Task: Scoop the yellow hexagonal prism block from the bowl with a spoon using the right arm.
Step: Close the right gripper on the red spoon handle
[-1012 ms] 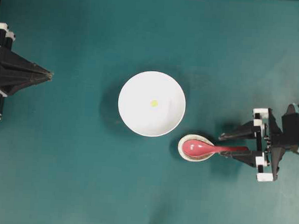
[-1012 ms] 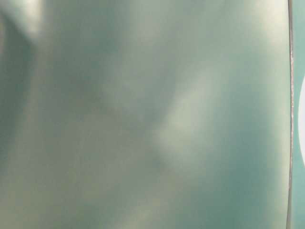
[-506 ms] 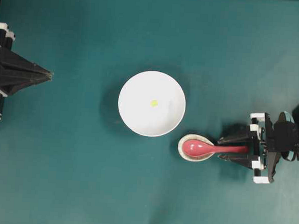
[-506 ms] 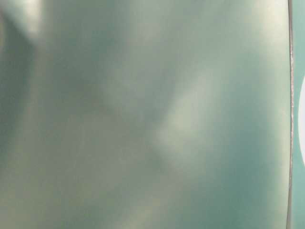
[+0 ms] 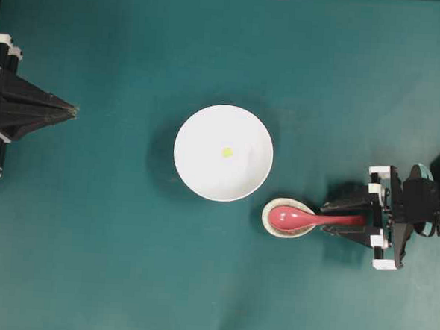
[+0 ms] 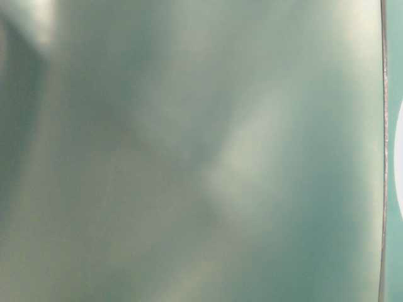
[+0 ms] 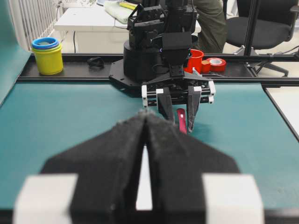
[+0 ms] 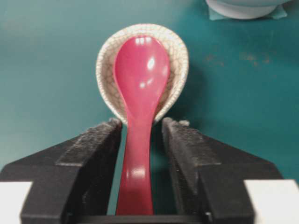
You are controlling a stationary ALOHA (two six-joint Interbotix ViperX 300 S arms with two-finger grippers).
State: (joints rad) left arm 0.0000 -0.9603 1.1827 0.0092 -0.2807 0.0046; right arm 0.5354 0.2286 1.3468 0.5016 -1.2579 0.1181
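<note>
Right gripper [image 8: 140,140] jaws narrower than 1 second ago, now flanking the spoon [image 8: 140,93] handle on both sides. A thin gap visible on each side in the right wrist view, so apart and closing in, not yet clamped. Also lower and nearer the table than 1 second ago, with the fingers [image 5: 344,208] bracketing the handle in the overhead view. Meaning for the task: approach finished, grasp of the spoon under way, no lift yet.

Spoon head resting in the small speckled dish [image 8: 177,51], handle sticking out toward the right arm [image 5: 419,211]. Spoon and dish unmoved over the last second.

Just up and left of the dish, the white bowl [image 5: 193,171], near the dish without clearly touching it. Yellow block [image 5: 226,152] alone near the bowl's middle, untouched, well apart from the spoon.

Left gripper [image 7: 145,140] parked at the far left edge, jaws pressed together on nothing, no change.

Table-level view blurred, nothing useful there beyond a sliver of white at the right edge.

Judged next need: a firm, centred clamp on the glossy handle, since a loose hold could let the spoon twist while scooping.
</note>
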